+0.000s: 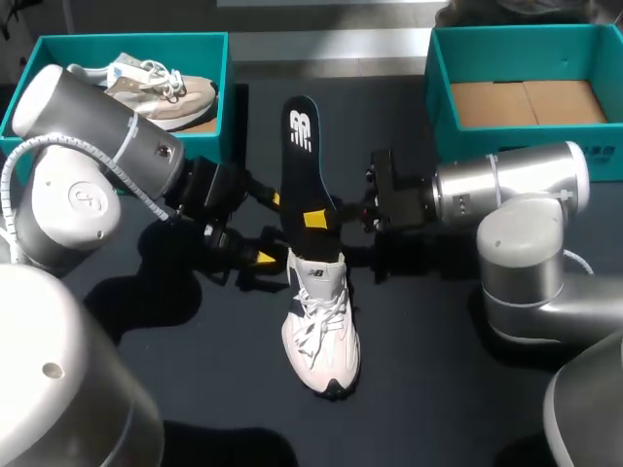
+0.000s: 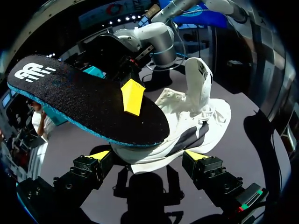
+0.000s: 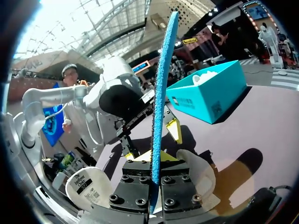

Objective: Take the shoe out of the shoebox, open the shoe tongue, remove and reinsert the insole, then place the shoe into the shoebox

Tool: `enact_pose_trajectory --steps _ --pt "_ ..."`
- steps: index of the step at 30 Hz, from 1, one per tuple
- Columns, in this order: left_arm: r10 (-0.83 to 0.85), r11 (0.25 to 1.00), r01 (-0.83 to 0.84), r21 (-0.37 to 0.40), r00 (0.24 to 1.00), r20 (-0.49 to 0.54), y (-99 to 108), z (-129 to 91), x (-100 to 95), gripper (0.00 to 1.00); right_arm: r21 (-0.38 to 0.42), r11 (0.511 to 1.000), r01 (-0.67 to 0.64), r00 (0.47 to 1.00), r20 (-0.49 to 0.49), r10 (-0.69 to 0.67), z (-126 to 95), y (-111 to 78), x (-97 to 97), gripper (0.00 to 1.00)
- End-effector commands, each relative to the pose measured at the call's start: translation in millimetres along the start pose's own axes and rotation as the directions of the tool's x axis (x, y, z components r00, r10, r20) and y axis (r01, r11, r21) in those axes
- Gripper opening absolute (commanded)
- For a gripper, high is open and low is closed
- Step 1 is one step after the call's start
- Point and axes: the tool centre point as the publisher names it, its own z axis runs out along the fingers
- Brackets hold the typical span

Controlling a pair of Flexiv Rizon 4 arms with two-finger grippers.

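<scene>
A white shoe (image 1: 321, 326) lies on the dark table, toe toward the front edge, its tongue (image 2: 198, 79) pulled up. The black insole (image 1: 300, 161) with a teal edge (image 3: 161, 93) sticks out over the shoe's heel opening, slanting up and away toward the table's back. My right gripper (image 1: 316, 220) is shut on its lower end, one yellow fingertip (image 2: 132, 95) flat on the insole's black face. My left gripper (image 1: 271, 230) stands open beside the shoe's heel (image 2: 154, 154), with its fingers (image 2: 99, 155) apart and nothing held.
A teal shoebox (image 1: 212, 58) at the back left holds another beige shoe (image 1: 156, 88). A second teal shoebox (image 1: 443, 97) at the back right shows only a cardboard bottom. Bare table lies around the shoe toward the front.
</scene>
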Motion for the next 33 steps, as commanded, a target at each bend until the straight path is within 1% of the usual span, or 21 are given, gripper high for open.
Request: enact_pose_trajectory --steps 1,15,19,23,24,25,26,28,32,33 --pt "0.0 1.0 0.0 -0.009 1.0 0.004 0 0 -0.6 1.0 0.009 1.0 -0.016 1.0 -0.005 0.016 3 -9.5 -3.3 0.0" --pt "-0.016 1.0 0.017 -0.002 1.0 0.02 3 -2 -1.6 1.0 0.028 0.993 -0.115 0.992 -0.043 0.116 -1 -48.7 4.3 0.0" --pt "-0.021 1.0 0.021 -0.006 1.0 0.016 4 -3 -1.5 1.0 0.032 0.992 -0.126 0.991 -0.047 0.127 -1 -51.2 5.8 0.0" --pt "-0.021 1.0 0.021 -0.006 1.0 0.016 4 -3 -1.5 1.0 0.034 0.993 -0.115 0.992 -0.05 0.116 -1 -44.9 5.3 0.0" --pt "-0.021 1.0 0.021 -0.006 1.0 0.016 4 -3 -1.5 1.0 0.035 0.993 -0.112 0.992 -0.051 0.114 -1 -42.9 5.0 0.15" --pt "-0.021 1.0 0.021 -0.006 1.0 0.016 4 -3 -1.5 1.0 0.037 0.994 -0.105 0.993 -0.047 0.107 -1 -41.1 4.7 0.34" --pt "-0.021 1.0 0.021 -0.006 1.0 0.016 4 -3 -1.5 1.0 0.037 0.994 -0.101 0.994 -0.047 0.103 -1 -39.0 4.3 0.42" --pt "-0.021 1.0 0.021 -0.006 1.0 0.016 4 -3 -1.5 1.0 0.036 0.995 -0.088 0.995 -0.042 0.09 -1 -35.6 3.3 0.44" --pt "-0.021 1.0 0.021 -0.006 1.0 0.016 4 -3 -1.5 1.0 0.037 0.997 -0.063 0.997 -0.037 0.064 -1 -26.8 0.5 0.4" --pt "-0.021 1.0 0.021 -0.006 1.0 0.016 4 -3 -1.5 1.0 0.039 0.998 -0.057 0.998 -0.037 0.059 -1 -24.4 -0.4 0.4"
